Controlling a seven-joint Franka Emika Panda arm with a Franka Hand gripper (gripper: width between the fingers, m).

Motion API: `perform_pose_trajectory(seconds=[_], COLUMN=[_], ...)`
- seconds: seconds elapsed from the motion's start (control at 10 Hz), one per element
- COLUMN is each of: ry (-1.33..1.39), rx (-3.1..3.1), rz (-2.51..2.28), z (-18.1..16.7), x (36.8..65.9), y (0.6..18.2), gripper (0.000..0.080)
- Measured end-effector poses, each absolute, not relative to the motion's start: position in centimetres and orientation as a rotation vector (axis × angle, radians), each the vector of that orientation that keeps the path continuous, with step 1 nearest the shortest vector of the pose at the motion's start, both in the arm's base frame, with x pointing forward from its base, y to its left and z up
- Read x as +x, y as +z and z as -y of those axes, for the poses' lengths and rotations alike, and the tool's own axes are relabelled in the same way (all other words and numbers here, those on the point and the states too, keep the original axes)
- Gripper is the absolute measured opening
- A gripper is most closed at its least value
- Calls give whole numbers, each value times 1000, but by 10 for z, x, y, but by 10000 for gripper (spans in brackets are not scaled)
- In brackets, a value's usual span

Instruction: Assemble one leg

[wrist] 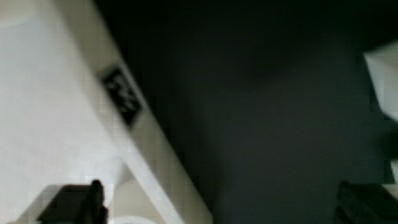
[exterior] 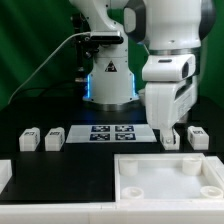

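Observation:
Four small white legs with code tags stand on the black table: two at the exterior view's left [exterior: 28,139] [exterior: 53,137] and two at its right [exterior: 198,135]. My gripper [exterior: 171,137] hangs low over the table between the marker board [exterior: 112,132] and the rightmost leg. Whether a block stands under it I cannot tell. In the wrist view the gripper [wrist: 217,205] is open, its dark fingertips [wrist: 71,204] far apart. Only dark table and the edge of a white tagged surface [wrist: 54,110] lie between them. The gripper holds nothing.
The large white square tray-like piece [exterior: 165,182] with corner holes lies at the front, just before the gripper. Another white part [exterior: 5,176] shows at the front left edge. The robot's base [exterior: 108,82] stands behind the marker board. A white patch [wrist: 384,92] shows at the wrist view's edge.

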State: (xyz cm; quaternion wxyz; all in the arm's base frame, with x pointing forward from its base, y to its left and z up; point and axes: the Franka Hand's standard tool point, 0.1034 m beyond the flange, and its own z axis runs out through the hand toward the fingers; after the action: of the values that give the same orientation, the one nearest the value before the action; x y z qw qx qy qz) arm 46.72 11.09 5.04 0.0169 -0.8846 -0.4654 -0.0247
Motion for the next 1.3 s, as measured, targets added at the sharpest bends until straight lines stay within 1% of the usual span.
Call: perform_pose_trajectory(seconds=[0.2,0.3,0.4,0.5,0.6,0.8,0.9,1.0,1.1,1.2,1.3], ry=[-60,-58,-62,-60,-52,-47,31,63,161,333,526], rx=[-2907,-2976,-3005,-3009,-3024,-3028,-3040,-3042,-3050,-3054,-3039], rz=[1014,745,592,544,391,336,301,320,337,327,328], z=[-137,-155,-169,-167,-166,-169,-172,-168,-155,-147,-148], x=[469,468,464,465,465,464,455,451,444,434,430], y=[54,53,50,51,50,50,48,48,49,51,55], gripper=[649,649,649,649,649,649,649,649,649,649,649])
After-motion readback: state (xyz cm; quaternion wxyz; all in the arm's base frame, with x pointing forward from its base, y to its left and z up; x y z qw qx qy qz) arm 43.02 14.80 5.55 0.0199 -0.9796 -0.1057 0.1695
